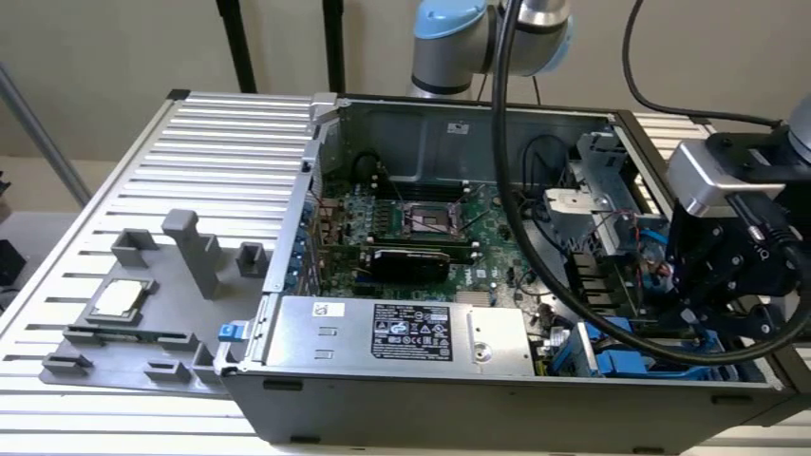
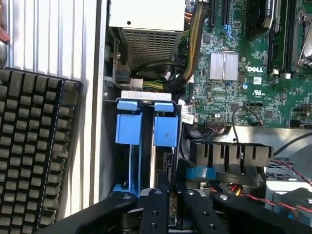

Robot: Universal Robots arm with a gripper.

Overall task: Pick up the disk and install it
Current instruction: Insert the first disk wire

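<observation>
Disk point(image 2: 171, 207): only a thin edge shows, upright in the drive bay point(image 2: 109, 146) at the case point(image 1: 507, 408) corner on the exterior view's right, near the front wall

Gripper point(image 2: 171, 197): low over that bay; black fingers point(image 2: 155, 209) pressed in on either side of the disk edge, pinching it

Around the disk:
- two blue caddy tabs point(image 2: 129, 122) in the same bay, just beside the disk slot
- black fan point(image 2: 229, 156) close on the board side, a blue clip at its foot
- PSU point(image 1: 405, 328) along the front wall, its cable bundle point(image 2: 195, 44) arching near the bay
- motherboard point(image 1: 419, 228) on the case floor
- thick black arm hose point(image 1: 533, 237) draped across the open case

Outside the case:
- keyboard point(image 2: 34, 156) on the slatted table point(image 1: 216, 142)
- grey tray point(image 1: 127, 332) with a square chip point(image 1: 118, 298), well apart from the gripper
</observation>
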